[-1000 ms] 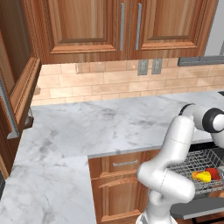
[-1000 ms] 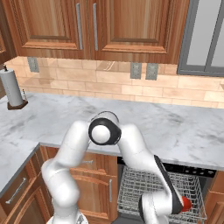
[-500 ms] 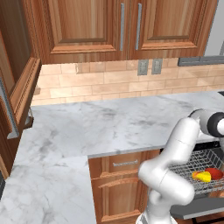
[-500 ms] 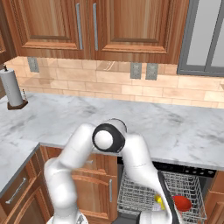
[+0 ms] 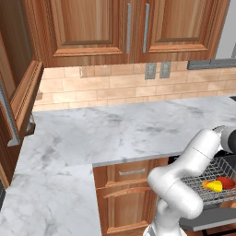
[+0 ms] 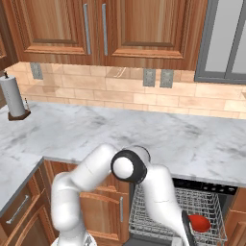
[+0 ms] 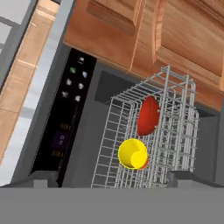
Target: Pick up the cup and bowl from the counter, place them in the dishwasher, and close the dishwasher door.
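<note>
Resting side by side in the wire rack [image 7: 175, 109] of the dishwasher [image 7: 87, 144], cup [image 7: 132, 153] and bowl [image 7: 148, 115] are already loaded; the pincer [image 7: 112, 180], spread and empty, hangs above them, leaving the door to close.

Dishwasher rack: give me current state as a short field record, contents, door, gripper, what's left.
cup: yellow cup lies in the wire rack, beside the bowl
bowl: red bowl in the same rack
rack: pulled out of the dishwasher
counter: white marble counter, neither item on it
door: not closed; rack out
gripper: open, holding nothing, looking at the rack from the hand view
remaining: close the dishwasher door
</note>
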